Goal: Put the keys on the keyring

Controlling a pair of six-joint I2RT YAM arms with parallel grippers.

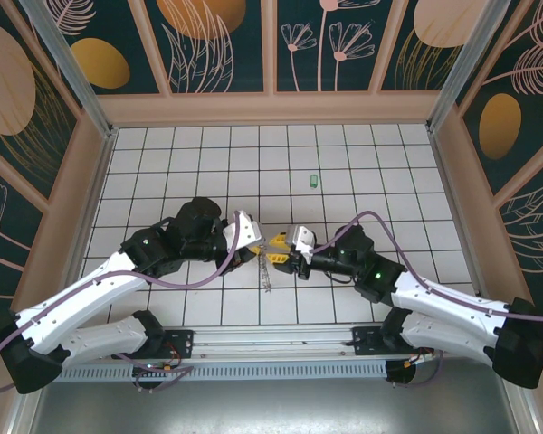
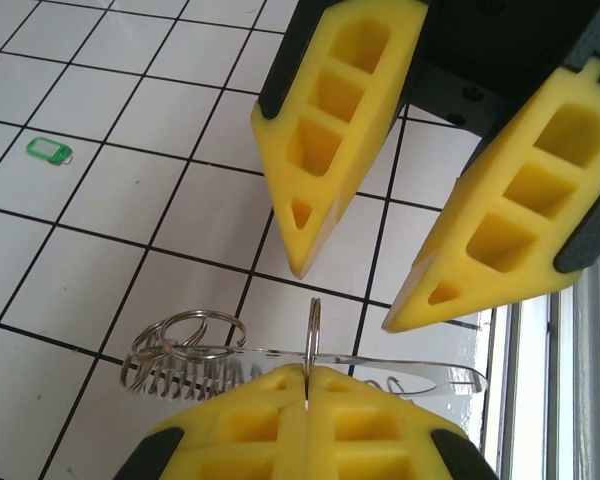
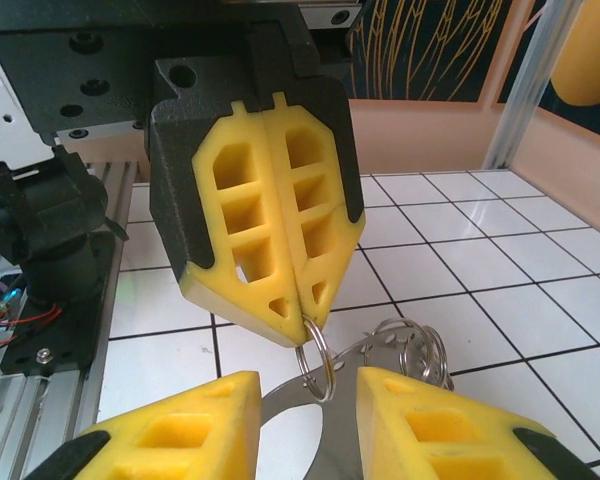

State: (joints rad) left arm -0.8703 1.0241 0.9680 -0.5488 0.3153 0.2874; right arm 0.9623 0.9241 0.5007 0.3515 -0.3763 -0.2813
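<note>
Top external view: the left gripper (image 1: 258, 246) and the right gripper (image 1: 273, 258) meet tip to tip over the white tiled table (image 1: 208, 154). The metal rail (image 1: 271, 336) along the table's edge runs near the left gripper, on the side of the arm bases. On the opposite side, bare tiles stretch from the left gripper to the low walls (image 1: 271, 108). The green key (image 1: 314, 181) tag lies flat on those tiles. It is well apart from the left gripper, toward the back wall and a little to the right, with open tile all around it.

In the left wrist view, the left gripper's jaws are pressed together on the keyring (image 2: 314, 320). The keyring is a thin silver loop standing upright, edge-on, straight out of the left gripper's tips. Just beside those tips hang a few smaller rings (image 2: 195, 328), a short coil spring (image 2: 180, 378) and a flat shiny metal strip (image 2: 420, 372) with a cut-out. I cannot tell how they join the loop.

The right gripper faces the left gripper with its jaws apart. The loop stands in the gap, and I see neither finger touching it.
</note>
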